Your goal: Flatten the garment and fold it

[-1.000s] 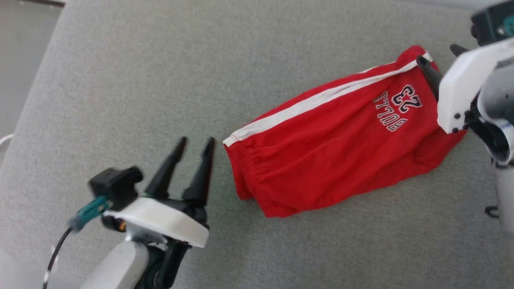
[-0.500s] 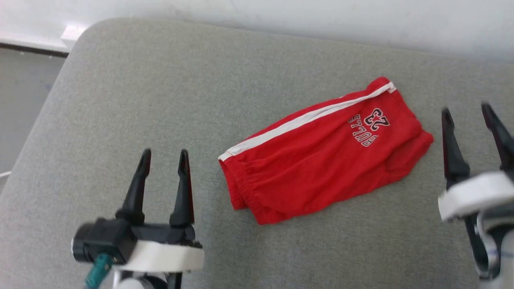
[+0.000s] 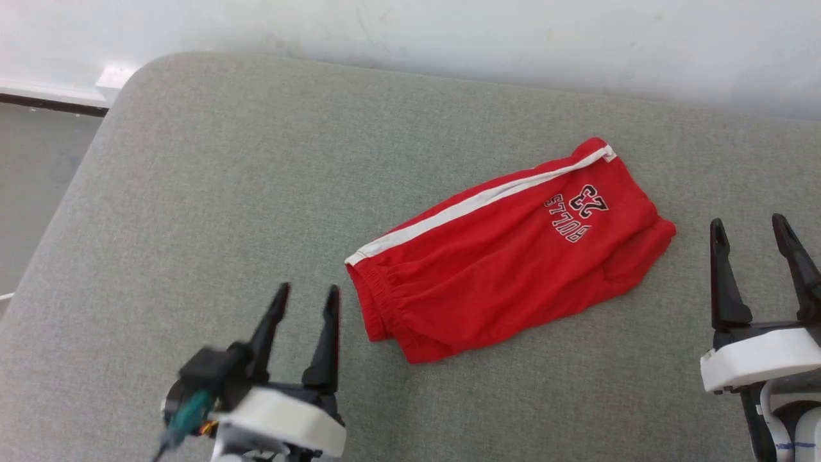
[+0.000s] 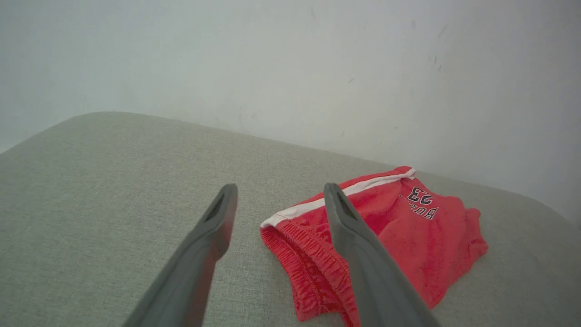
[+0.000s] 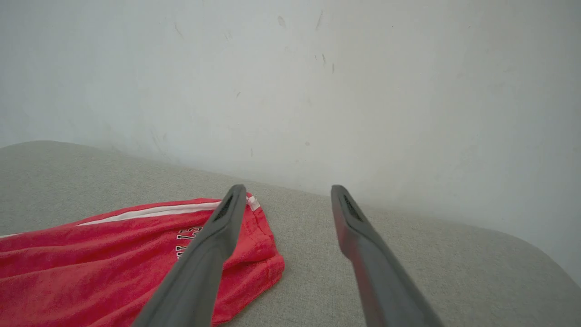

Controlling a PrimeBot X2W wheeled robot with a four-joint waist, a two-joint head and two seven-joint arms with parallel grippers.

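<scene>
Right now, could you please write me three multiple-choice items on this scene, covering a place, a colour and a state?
1. The shorts lie: A. on the grey cushion; B. on the floor; C. in a basket.
2. Their side stripe is: A. black; B. white; C. blue.
3. The left tool is: A. shut on the shorts; B. open and empty; C. shut, empty.
Answers: 1 A, they rest on the cushion; 2 B, a white band runs along the leg; 3 B, its fingers stand apart with nothing between.
</scene>
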